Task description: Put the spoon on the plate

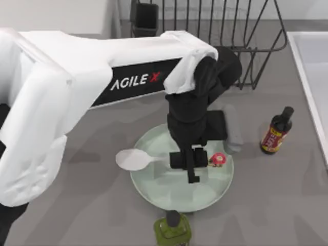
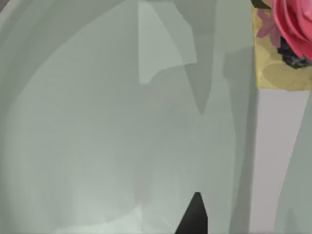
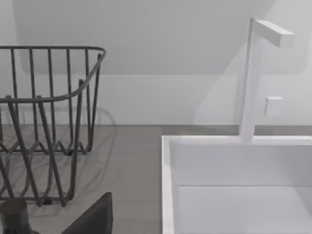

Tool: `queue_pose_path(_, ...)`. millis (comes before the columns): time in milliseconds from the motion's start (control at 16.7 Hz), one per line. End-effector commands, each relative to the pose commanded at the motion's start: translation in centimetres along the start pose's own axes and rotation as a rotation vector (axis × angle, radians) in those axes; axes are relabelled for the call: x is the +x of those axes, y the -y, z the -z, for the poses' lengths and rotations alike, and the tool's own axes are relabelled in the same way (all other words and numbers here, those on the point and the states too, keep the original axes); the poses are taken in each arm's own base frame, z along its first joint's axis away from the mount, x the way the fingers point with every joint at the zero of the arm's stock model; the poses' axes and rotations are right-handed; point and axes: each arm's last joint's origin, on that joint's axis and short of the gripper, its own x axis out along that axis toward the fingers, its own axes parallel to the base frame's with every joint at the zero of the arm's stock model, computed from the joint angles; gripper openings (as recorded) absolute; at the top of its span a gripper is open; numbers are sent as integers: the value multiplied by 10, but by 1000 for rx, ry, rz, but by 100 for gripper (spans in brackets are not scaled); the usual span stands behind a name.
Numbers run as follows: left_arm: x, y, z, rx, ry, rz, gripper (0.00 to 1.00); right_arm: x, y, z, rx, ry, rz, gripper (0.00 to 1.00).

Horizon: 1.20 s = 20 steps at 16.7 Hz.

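The pale green plate [image 1: 154, 192] sits in the middle of the table. The white spoon [image 1: 134, 159] lies across it, its oval bowl overhanging the plate's left rim and its red-pink ornament [image 1: 218, 159] over the right part of the plate. My left gripper [image 1: 190, 163] reaches down over the middle of the handle. The left wrist view looks closely at the plate's surface [image 2: 97, 146], the white handle [image 2: 273, 161] and the pink ornament [image 2: 292, 24]. A dark edge of my right gripper [image 3: 92, 219] shows in the right wrist view, parked off by the rack and sink.
A dark sauce bottle [image 1: 277, 130] stands right of the plate. A green bottle [image 1: 173, 230] stands at the plate's front edge. A dark wire rack [image 1: 215, 31] fills the back, and a white sink [image 1: 312, 77] with a tap [image 3: 251, 78] lies at the right.
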Motion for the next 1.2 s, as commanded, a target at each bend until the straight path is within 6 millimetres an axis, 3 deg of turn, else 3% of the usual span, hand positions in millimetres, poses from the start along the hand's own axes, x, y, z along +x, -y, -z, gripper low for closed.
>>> queue_pose_path(300,4,0,1,-1,-8,8,0,0,0,0,0,0,0,100)
queue_pose_path(1080,4,0,1,-1,-8,8,98,0,0,0,0,0,0,100)
queue_pose_path(1200,4,0,1,-1,-8,8,100,0,0,0,0,0,0,100)
